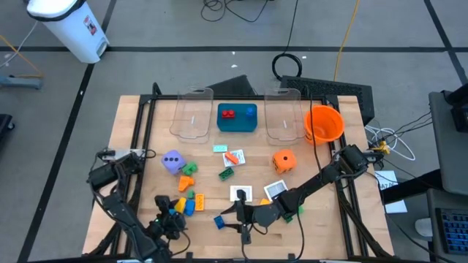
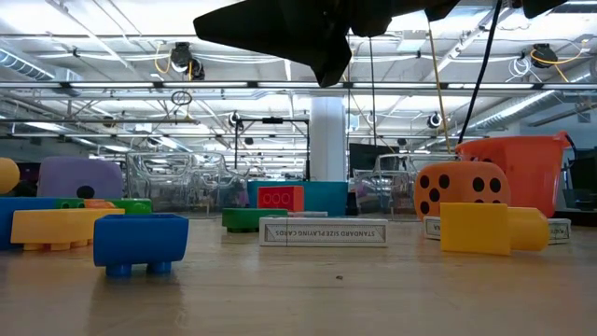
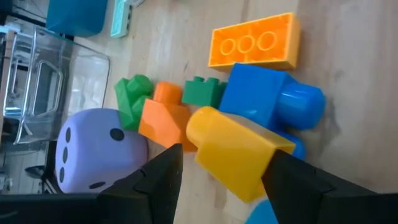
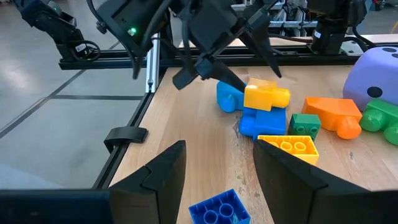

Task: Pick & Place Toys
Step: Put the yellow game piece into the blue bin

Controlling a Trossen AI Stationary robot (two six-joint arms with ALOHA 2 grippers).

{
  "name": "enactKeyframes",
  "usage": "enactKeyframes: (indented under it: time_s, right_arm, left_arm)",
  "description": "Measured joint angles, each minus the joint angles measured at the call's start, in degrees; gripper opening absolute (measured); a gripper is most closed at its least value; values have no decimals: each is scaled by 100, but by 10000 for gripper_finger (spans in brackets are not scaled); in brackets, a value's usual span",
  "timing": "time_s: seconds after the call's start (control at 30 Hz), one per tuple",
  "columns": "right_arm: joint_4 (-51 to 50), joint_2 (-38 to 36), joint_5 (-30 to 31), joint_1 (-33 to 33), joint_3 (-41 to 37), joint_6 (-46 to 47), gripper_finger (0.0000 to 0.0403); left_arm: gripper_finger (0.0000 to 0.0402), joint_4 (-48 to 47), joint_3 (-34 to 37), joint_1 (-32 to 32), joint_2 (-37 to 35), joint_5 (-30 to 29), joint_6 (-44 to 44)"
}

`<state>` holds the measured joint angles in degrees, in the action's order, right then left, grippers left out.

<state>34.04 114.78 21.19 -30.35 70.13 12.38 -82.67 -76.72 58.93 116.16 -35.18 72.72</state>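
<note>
Left gripper point(image 3: 217, 177) straddles tilted yellow brick point(image 3: 233, 152).

We're looking at a big open-plan robotics lab, folks: a wooden table point(image 1: 131, 117) on a grey concrete floor point(image 1: 58, 109) crossed by dark lines, cables point(image 1: 289, 66) trailing off it (one yellow), and, level across the top, exposed ceiling trusses point(image 2: 140, 89) with pipework over rows of workstations

Bright, even overhead light from ceiling strips point(image 2: 84, 89) in the upper frame; soft shadows; the near table point(image 2: 373, 299) blurs slightly.
</note>
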Motion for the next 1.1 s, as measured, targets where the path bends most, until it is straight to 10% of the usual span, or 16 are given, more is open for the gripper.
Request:
enactKeyframes:
  time_s: [0.6,1.1]
  right_arm:
    - [479,0,288,13,-417,182,183]
    - [987,0,244,26,-417,-144,183]
  left_arm:
    - [12,-15,-31,-122,0,13,-52]
    - [12,-712,-720,-106,-414,-795,275]
